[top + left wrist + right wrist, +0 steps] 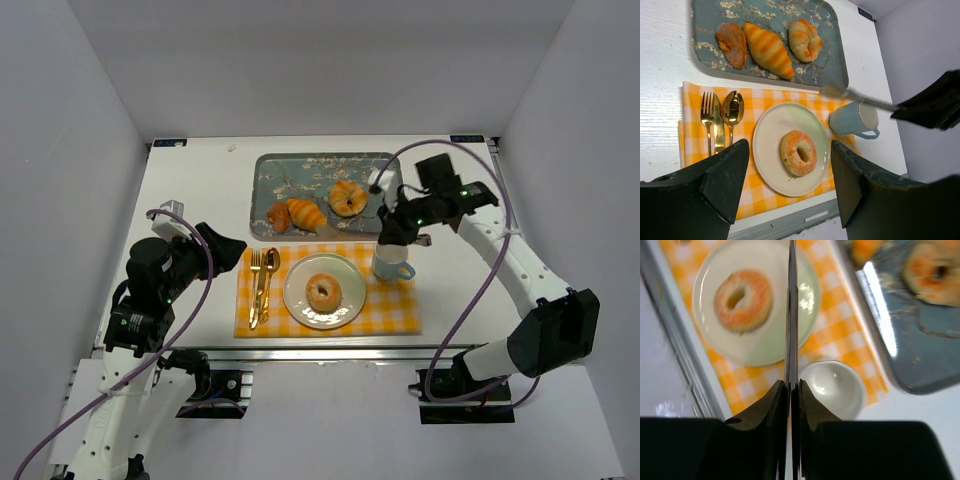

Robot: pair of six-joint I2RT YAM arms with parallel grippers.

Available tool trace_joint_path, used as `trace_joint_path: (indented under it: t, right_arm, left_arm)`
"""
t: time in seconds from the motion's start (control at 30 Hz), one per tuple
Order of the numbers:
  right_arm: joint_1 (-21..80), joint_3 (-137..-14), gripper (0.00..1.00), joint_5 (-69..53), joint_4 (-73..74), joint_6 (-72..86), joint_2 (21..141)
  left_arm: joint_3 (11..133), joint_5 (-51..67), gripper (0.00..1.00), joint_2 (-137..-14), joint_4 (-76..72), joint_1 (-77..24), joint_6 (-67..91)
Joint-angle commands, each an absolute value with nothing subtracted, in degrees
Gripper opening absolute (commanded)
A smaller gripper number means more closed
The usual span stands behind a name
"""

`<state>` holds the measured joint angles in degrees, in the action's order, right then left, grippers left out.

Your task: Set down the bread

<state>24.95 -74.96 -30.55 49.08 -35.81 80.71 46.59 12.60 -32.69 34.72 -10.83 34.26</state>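
The bread is a pale tan ring with a clear hole. It lies flat on the white plate on the checked mat, and shows in the left wrist view and the right wrist view. My right gripper hangs above the mug, right of the plate. It is shut on a thin metal utensil that points over the plate. My left gripper is open and empty, raised left of the mat.
A patterned tray behind the mat holds a croissant, a darker round bread and a small brown piece. A pale blue mug stands right of the plate. A gold fork and spoon lie left of it.
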Motion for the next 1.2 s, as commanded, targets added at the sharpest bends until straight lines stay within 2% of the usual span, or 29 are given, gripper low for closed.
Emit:
trace_joint_path:
  t: [0.0, 0.03, 0.13, 0.27, 0.4, 0.6, 0.63, 0.67, 0.77, 0.8, 0.87, 0.9, 1.0, 1.17]
  right_arm:
    - [16.63, -79.28, 0.06, -34.89, 40.97, -27.71, 80.07]
    - [11.74, -79.1, 0.0, -35.33, 39.13, -23.77, 80.24]
    - [4.77, -77.09, 0.0, -34.11, 33.41, -19.43, 81.12]
    - [-6.66, -69.64, 0.0, -26.12, 26.2, -15.73, 82.87]
    - [-9.84, -62.15, 0.0, -17.59, 20.14, -16.78, 84.64]
    - [-10.19, -52.57, 0.0, -14.42, 11.6, -17.06, 86.13]
    - [-10.2, -52.21, 0.02, -13.63, 11.43, -16.44, 87.35]
    - [-10.2, -51.95, 0.15, -13.01, 12.03, -15.65, 88.06]
    - [-10.11, -51.77, 0.3, -12.39, 13.97, -15.99, 90.52]
    - [-10.19, -51.59, 0.4, -12.48, 14.24, -16.87, 90.79]
    - [-10.28, -50.98, 0.51, -12.66, 14.76, -17.92, 91.23]
    - [-10.28, -51.06, 0.59, -13.09, 15.03, -18.71, 91.32]
    - [-10.98, -51.59, 0.73, -14.93, 16.69, -19.94, 90.97]
    - [-12.3, -55.97, 0.84, -17.67, 20.91, -21.0, 87.81]
  left_arm:
    - [48.52, 12.66, 0.76, -32.96, 33.75, -10.55, 33.57]
    - [48.52, 12.74, 0.76, -33.13, 33.66, -10.63, 33.57]
    - [48.52, 13.01, 0.76, -33.48, 33.31, -10.63, 33.4]
    - [48.34, 13.27, 0.76, -34.01, 32.61, -10.63, 33.13]
    - [47.9, 13.62, 0.76, -34.54, 31.73, -10.55, 33.05]
    - [48.25, 14.5, 0.76, -36.38, 30.76, -10.63, 32.52]
    - [48.34, 14.59, 0.76, -36.47, 30.67, -10.55, 32.52]
    - [48.51, 14.59, 0.76, -36.82, 30.59, -10.63, 32.43]
    - [48.6, 14.59, 0.76, -37.09, 30.5, -10.55, 32.43]
    - [48.6, 14.5, 0.76, -37.18, 30.5, -10.55, 32.43]
    - [48.43, 14.68, 0.76, -37.18, 30.41, -10.55, 32.43]
    - [48.25, 14.68, 0.76, -37.26, 30.41, -10.63, 32.43]
    - [48.08, 14.77, 0.76, -37.18, 30.15, -10.55, 32.52]
    - [48.43, 14.5, 0.76, -37.53, 30.5, -10.63, 32.08]
